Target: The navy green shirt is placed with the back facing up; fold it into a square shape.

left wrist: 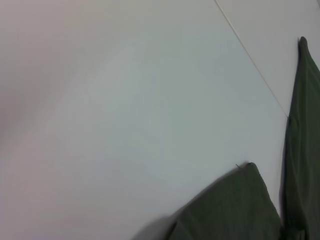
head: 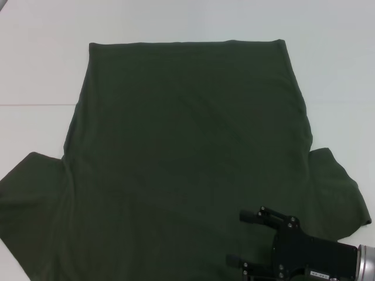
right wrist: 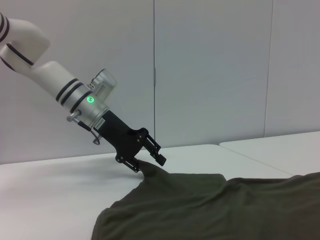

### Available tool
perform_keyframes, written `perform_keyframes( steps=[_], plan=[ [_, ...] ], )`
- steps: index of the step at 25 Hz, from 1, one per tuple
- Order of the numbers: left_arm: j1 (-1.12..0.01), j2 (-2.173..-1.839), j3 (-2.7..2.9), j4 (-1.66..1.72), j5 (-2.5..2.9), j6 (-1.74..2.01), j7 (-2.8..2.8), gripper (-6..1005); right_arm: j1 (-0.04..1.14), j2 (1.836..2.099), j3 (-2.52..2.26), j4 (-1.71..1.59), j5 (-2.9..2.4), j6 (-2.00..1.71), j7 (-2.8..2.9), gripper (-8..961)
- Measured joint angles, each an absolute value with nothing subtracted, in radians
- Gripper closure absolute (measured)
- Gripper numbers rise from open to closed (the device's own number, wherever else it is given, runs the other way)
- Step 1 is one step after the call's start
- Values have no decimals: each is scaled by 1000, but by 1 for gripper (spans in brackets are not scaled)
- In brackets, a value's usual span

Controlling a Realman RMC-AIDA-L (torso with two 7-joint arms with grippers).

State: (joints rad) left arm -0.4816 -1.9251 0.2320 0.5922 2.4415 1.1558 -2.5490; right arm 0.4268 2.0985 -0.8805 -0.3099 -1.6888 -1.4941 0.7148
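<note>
Right gripper (head: 237, 237) sits low at the near right of the head view, jaws wide open and pointing toward the robot's left, hovering over the near part of the large dark olive-green short-sleeved T-shirt (head: 187, 146), holding nothing. Whether it touches the cloth can't be told. Left gripper (right wrist: 149, 164) is out of the head view. It shows only in the right wrist view, down at the near left edge of the shirt, where the fabric rises into a small peak against it. Can't tell if it is closed on the cloth or only touching it. The shirt lies spread flat and plain side up on the white table (head: 35, 70). Its straight hem (head: 187, 42) is at the far side, and the left sleeve (head: 29, 187) and right sleeve (head: 337, 193) fan out at the near side. So the long axis runs away from the robot, collar end nearest. Key relation: both grippers are at the near shoulder end, one to each side of the centreline, with the body of the shirt stretching away from them. Judging from this, folding is barely started. The next move likely needs the left gripper to close on the left sleeve and pull it.
</note>
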Motion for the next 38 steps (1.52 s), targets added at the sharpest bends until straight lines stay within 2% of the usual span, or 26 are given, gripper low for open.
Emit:
perform_keyframes(
  steps=[7,12,15,20,38],
  plan=[
    [-479,-1924,233,591,2431,1164,-2543,505,426,2098,-881,-310,-1689,-1494,715,56],
    [-477,-1923,231,591,2424,1169,-2536,738,424,2098,-880,-310,-1689,-1498,715,56],
    [-476,-1922,231,590,2417,1173,-2525,972,423,2098,-881,-310,-1689,-1498,715,56],
    [-473,-1923,229,590,2391,1190,-2481,1000,423,2098,-880,-309,-1689,-1499,715,56],
    [-421,-1924,222,589,2115,1335,-2279,999,424,2100,-881,-309,-1689,-1501,715,56]
  ],
)
